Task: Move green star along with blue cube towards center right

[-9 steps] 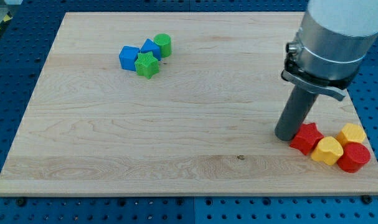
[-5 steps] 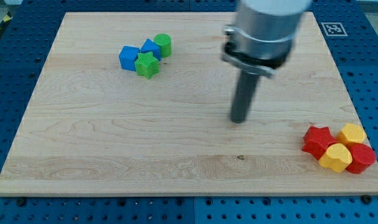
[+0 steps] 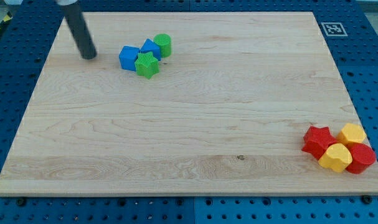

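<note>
Dark and straight, your rod-shaped end effector has no jaws; my tip [image 3: 89,56] rests on the wooden worktop [image 3: 189,143], apart from the blue cube [image 3: 128,58] at its 3 o'clock. You'll see the green star [image 3: 147,65] touching that cube's 4 o'clock side.

The green star [image 3: 147,64] is lying flat in the board's upper-left part, its points spread out. The blue cube [image 3: 128,57] is sitting upright just to its left, touching it, slightly nearer the view's top.
</note>
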Tool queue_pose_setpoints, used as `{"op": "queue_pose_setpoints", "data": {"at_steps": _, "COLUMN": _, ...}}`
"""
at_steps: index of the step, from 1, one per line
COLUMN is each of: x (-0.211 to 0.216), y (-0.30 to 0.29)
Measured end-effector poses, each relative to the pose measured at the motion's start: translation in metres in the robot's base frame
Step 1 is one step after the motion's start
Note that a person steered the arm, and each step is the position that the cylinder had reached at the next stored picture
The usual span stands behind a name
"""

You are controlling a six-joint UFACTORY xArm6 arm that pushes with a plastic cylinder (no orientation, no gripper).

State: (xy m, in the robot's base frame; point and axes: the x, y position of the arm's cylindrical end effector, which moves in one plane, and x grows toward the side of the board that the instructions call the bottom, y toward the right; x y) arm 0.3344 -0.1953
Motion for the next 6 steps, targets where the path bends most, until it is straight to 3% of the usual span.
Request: {"op": "queue_pose_setpoints", "data": {"at_steps": 6, "x": 0.074, "y": 0.124}}
